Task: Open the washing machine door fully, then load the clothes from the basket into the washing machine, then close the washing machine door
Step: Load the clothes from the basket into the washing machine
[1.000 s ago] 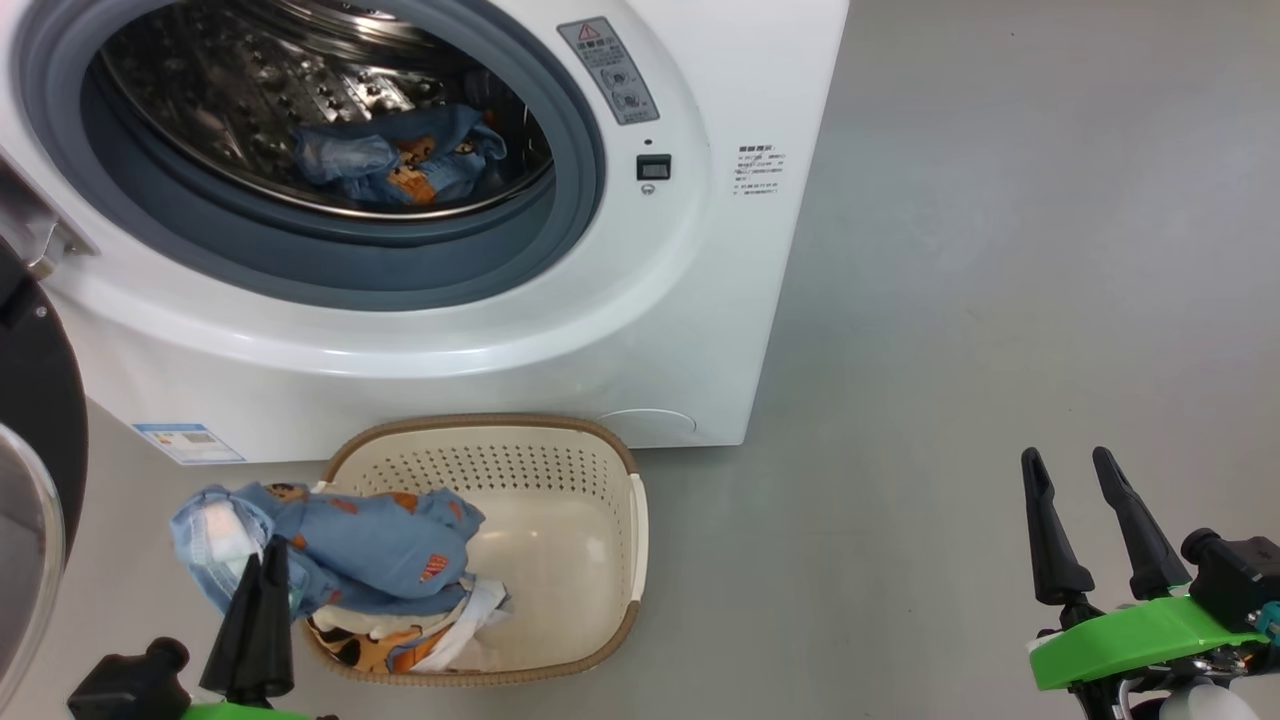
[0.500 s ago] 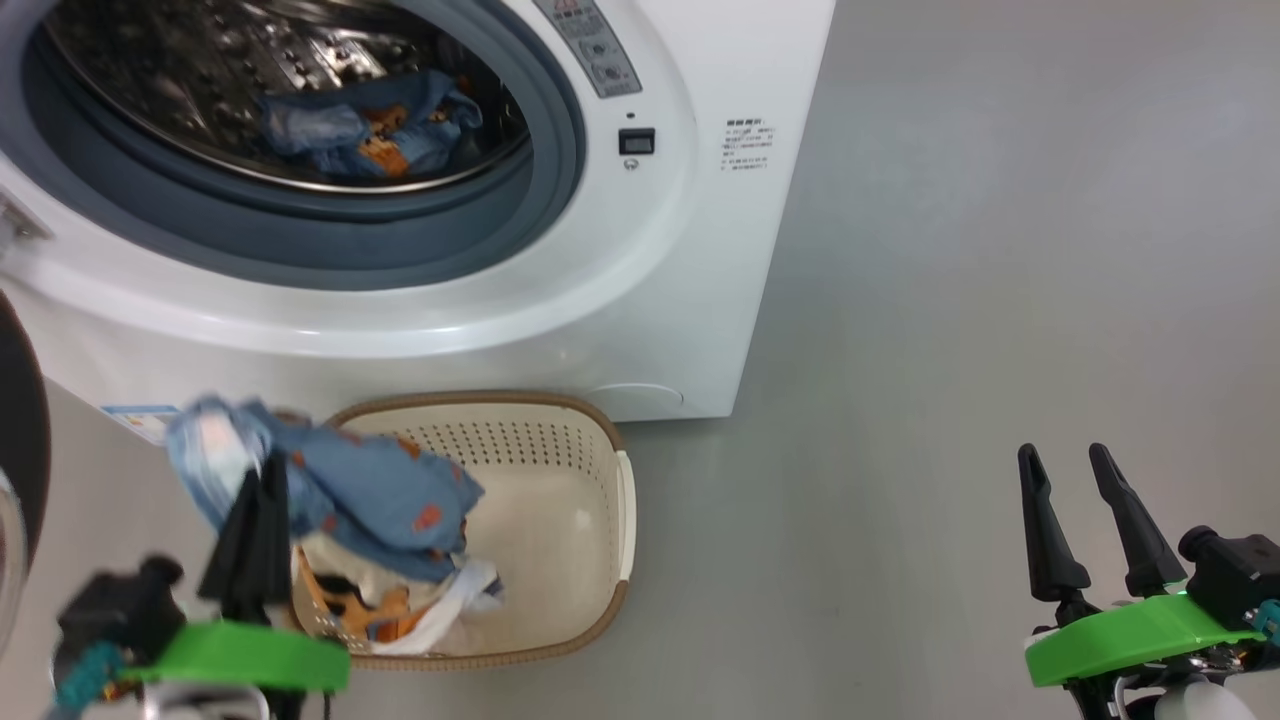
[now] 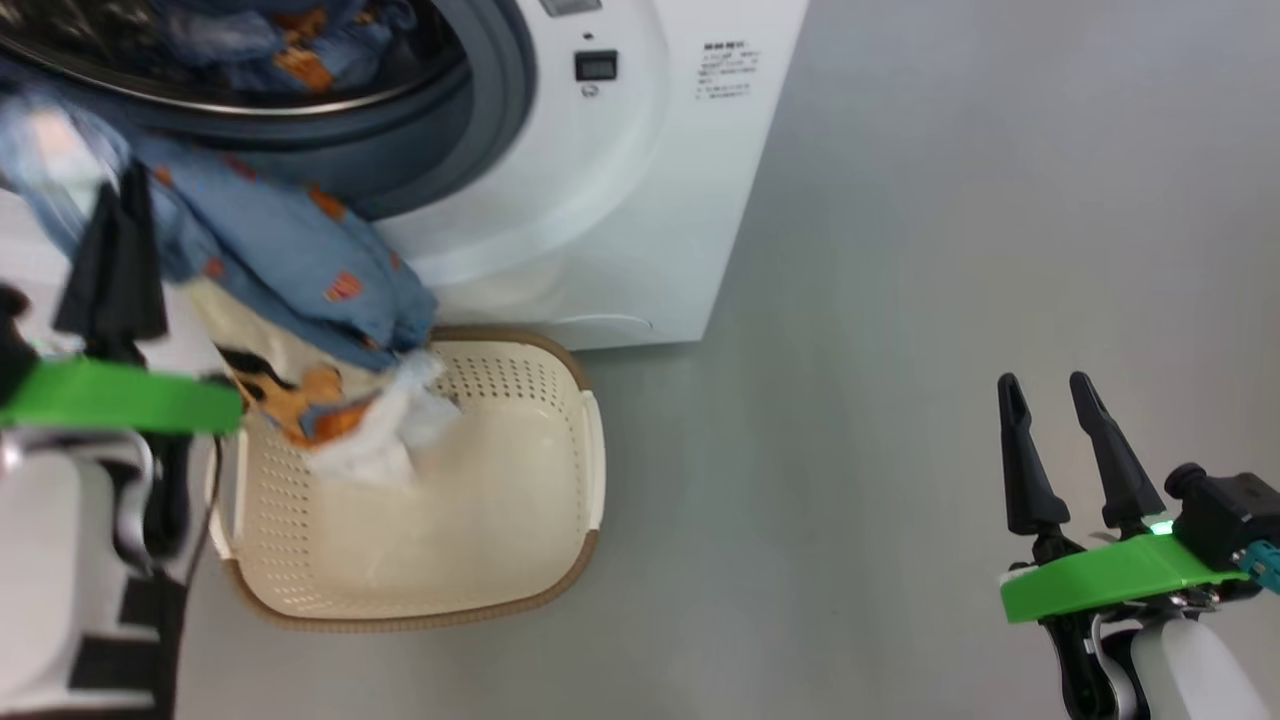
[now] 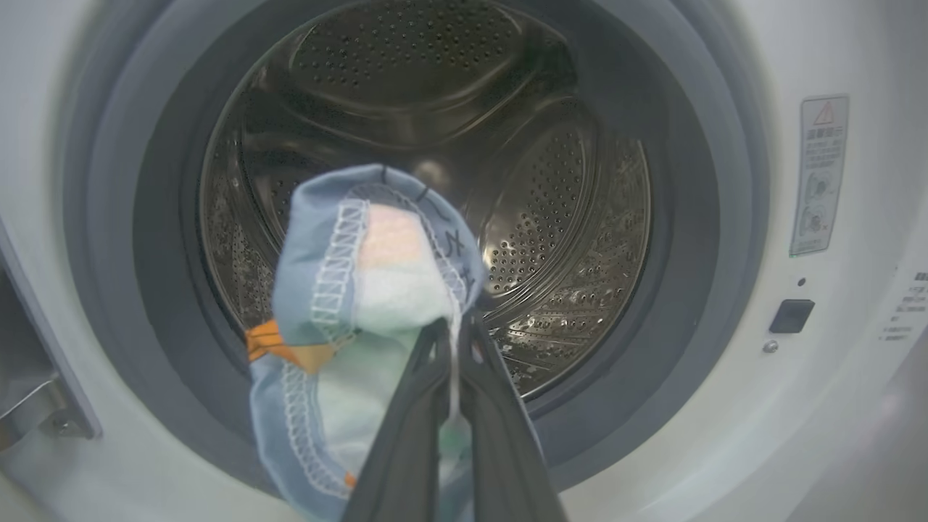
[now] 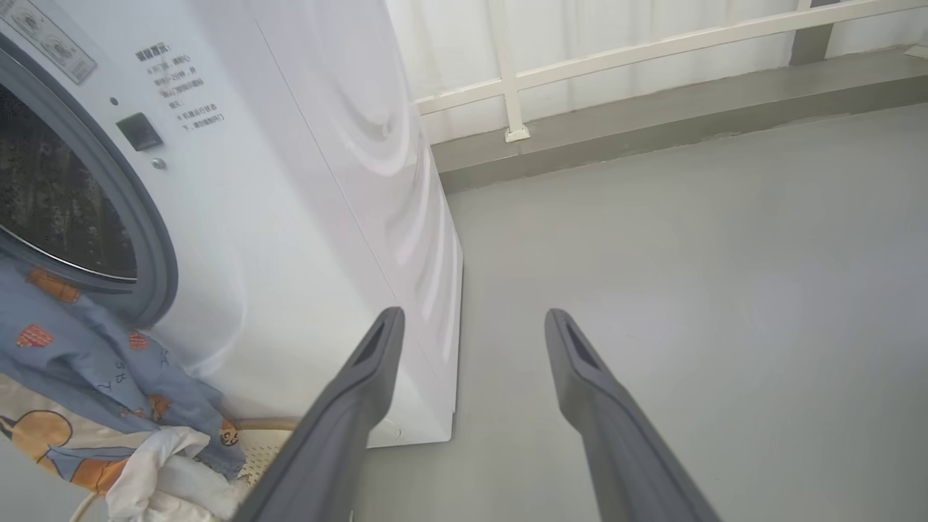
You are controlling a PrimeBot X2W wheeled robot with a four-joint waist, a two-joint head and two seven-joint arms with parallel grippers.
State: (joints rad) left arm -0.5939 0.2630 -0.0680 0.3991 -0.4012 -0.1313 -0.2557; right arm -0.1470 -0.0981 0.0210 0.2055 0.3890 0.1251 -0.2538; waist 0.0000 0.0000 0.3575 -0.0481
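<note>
My left gripper (image 3: 115, 185) is shut on the light blue bear-print clothes (image 3: 280, 250) and holds them up in front of the washing machine (image 3: 620, 200). They trail down to a cream and white bunch over the basket (image 3: 450, 540). In the left wrist view the left gripper (image 4: 453, 326) pinches a blue hem of the clothes (image 4: 377, 268) right before the steel drum (image 4: 551, 217). More blue clothes (image 3: 290, 50) lie inside the drum. The washing machine door is out of view. My right gripper (image 3: 1040, 385) stands open over bare floor at the lower right, with nothing between its fingers.
The basket stands on the grey floor against the machine's lower front. In the right wrist view the right gripper (image 5: 471, 319) points past the machine's side panel (image 5: 326, 181) toward a white railing (image 5: 507, 72) and a low kerb.
My left gripper has risen from the basket to the drum opening, dragging the blue clothes up with it. The head camera has tilted, shifting the scene. The right gripper stays put.
</note>
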